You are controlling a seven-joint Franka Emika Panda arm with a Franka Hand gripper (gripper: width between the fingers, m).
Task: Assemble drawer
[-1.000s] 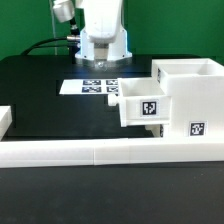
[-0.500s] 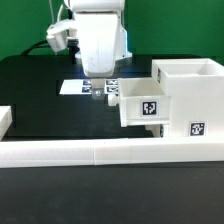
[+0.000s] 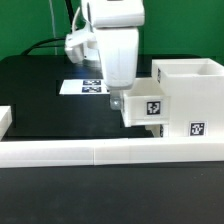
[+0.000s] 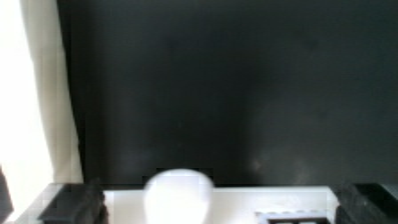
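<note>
The white boxy casing (image 3: 190, 105) stands at the exterior view's right, with a square tag on its front. A smaller white tray (image 3: 150, 108) with its own tag sticks out of the casing towards the exterior view's left. My gripper (image 3: 117, 100) hangs right at the tray's outer end. In the wrist view the tray's white front (image 4: 267, 200) and its round knob (image 4: 180, 193) lie between my dark fingertips (image 4: 71, 205). The gripper (image 4: 224, 208) is open, with the jaws wide on both sides of the tray front. I cannot make out a second tray.
The marker board (image 3: 82, 87) lies flat on the black table behind the gripper. Long low white border bars (image 3: 100, 152) run along the front, with a short piece (image 3: 5, 120) at the exterior view's left. A white bar (image 4: 32, 100) also edges the wrist view.
The gripper has moved from above the marker board towards the exterior view's right and lower, ending at the tray's outer end. The tray has moved slightly into the casing; the casing has not moved.
</note>
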